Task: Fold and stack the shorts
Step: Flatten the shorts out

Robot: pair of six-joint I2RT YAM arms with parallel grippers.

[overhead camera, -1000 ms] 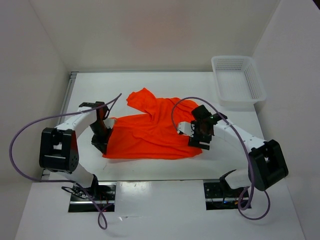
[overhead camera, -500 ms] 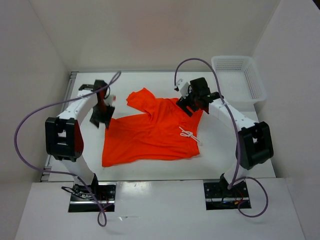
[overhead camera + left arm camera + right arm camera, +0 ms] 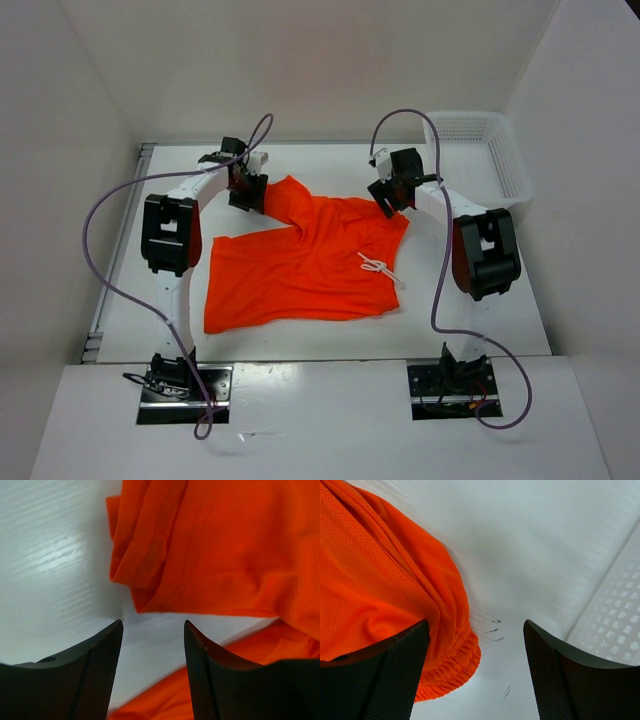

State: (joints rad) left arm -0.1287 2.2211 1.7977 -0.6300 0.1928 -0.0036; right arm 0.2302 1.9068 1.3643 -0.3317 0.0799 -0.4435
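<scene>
The bright orange shorts (image 3: 300, 262) lie spread on the white table, their white drawstring (image 3: 378, 268) on top at the right. My left gripper (image 3: 247, 190) is at their far left corner. In the left wrist view it (image 3: 153, 625) is open over bare table, the bunched orange hem (image 3: 145, 560) just ahead of the tips. My right gripper (image 3: 388, 196) is at the far right corner. It (image 3: 475, 625) is open too, with the gathered waistband corner (image 3: 452, 667) against its left finger (image 3: 395, 675) and nothing pinched.
A white mesh basket (image 3: 475, 158) stands at the far right corner of the table, and its wall (image 3: 615, 630) shows just right of my right gripper. Walls close in the table at the back and both sides. Purple cables loop above both arms.
Both arms swung from the shorts' near side edges to the far corners. The left gripper opened and let go of the fabric. The drawstring came into view.
</scene>
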